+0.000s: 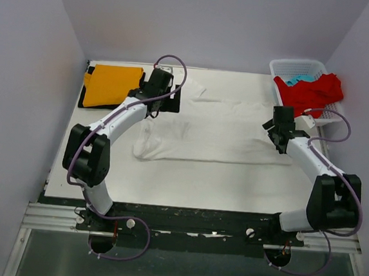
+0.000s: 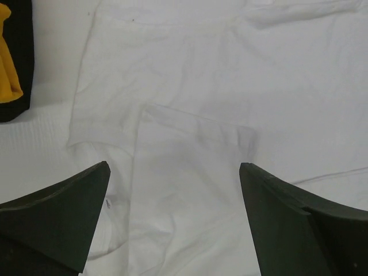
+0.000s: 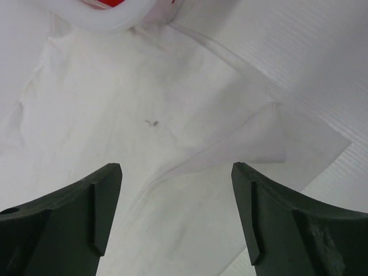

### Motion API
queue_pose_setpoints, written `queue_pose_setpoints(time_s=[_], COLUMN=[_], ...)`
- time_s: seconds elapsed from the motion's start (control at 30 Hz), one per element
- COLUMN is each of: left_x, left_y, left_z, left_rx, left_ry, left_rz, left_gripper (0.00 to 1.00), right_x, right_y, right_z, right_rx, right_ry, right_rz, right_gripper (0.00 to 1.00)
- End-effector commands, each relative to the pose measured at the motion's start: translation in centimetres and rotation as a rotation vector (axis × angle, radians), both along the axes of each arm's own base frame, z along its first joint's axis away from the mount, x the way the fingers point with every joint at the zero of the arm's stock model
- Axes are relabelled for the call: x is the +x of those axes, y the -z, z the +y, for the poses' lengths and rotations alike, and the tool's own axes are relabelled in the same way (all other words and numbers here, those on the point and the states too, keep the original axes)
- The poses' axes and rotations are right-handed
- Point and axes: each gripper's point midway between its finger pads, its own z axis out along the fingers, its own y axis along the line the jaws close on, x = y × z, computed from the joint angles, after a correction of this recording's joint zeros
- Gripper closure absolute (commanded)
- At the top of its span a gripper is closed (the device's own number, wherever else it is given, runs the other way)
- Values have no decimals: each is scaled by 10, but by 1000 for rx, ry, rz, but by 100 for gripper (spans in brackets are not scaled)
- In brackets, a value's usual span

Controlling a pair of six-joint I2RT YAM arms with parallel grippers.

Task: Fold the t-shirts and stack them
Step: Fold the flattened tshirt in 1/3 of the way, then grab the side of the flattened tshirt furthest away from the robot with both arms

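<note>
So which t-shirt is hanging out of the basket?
The red cloth t-shirt, draped over the rim of the white plastic lattice basket. The large white t-shirt lies spread flat; the folded orange one sits far left.

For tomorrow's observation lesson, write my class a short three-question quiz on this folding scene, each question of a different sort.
1. True or false: the left tool and right tool are both open.
2. Which t-shirt hangs over the basket rim? A orange, B red, C black.
3. Fill in: both tools are above the ___ t-shirt.
Key: 1 true; 2 B, the red t-shirt; 3 the white t-shirt.
</note>
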Motion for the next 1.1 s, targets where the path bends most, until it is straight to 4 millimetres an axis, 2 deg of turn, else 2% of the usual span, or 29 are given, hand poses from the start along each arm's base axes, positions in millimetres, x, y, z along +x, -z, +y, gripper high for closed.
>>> queue_pose_setpoints(time_s=[0.0, 0.03, 0.07, 0.23, 0.33, 0.43, 0.53, 0.63, 0.7, 0.77, 0.87, 0.97, 1.07], left_x=[-22, -30, -39, -90, -105, -112, -119, -119, -119, -121, -125, -128, -129], left_y=[-34, -32, -31, -12, 16, 45, 65, 76, 81, 87, 88, 89, 92], left_z=[-9, -14, -22, -55, -49, -35, -25, -14, -8, -4, 0, 0, -5], left_rx=[-132, -175, -225, -443, -442, -384, -342, -314, -305, -302, -297, -308, -326], left_ry=[21, 30, 56, 182, 134, 59, 22, -20, -38, -54, -61, -60, -49], left_rz=[-10, 5, 26, 113, 170, 238, 276, 294, 306, 319, 326, 322, 336], left_gripper=[1, 2, 1, 1, 2, 1, 1, 2, 1, 1, 2, 1, 1], right_x=[-11, -13, -16, -22, -21, -9, 12, 38, 53, 66, 72, 61, 43], right_y=[-21, -21, -19, -6, 8, 17, 23, 23, 22, 23, 25, 26, 21], right_z=[5, 11, 18, 52, 51, 41, 21, -1, -7, -5, 3, 22, 54], right_rx=[-14, -9, 2, 84, 55, -2, -99, -226, -265, -287, -262, -192, -145], right_ry=[-115, -162, -216, -433, -473, -450, -368, -293, -274, -297, -350, -437, -536], right_rz=[-48, -58, -67, -77, -29, 9, -5, -16, 2, -12, 9, 3, -15], right_gripper=[14, 12, 0, 0, 0, 0, 0, 0, 0, 0, 0, 0, 0])
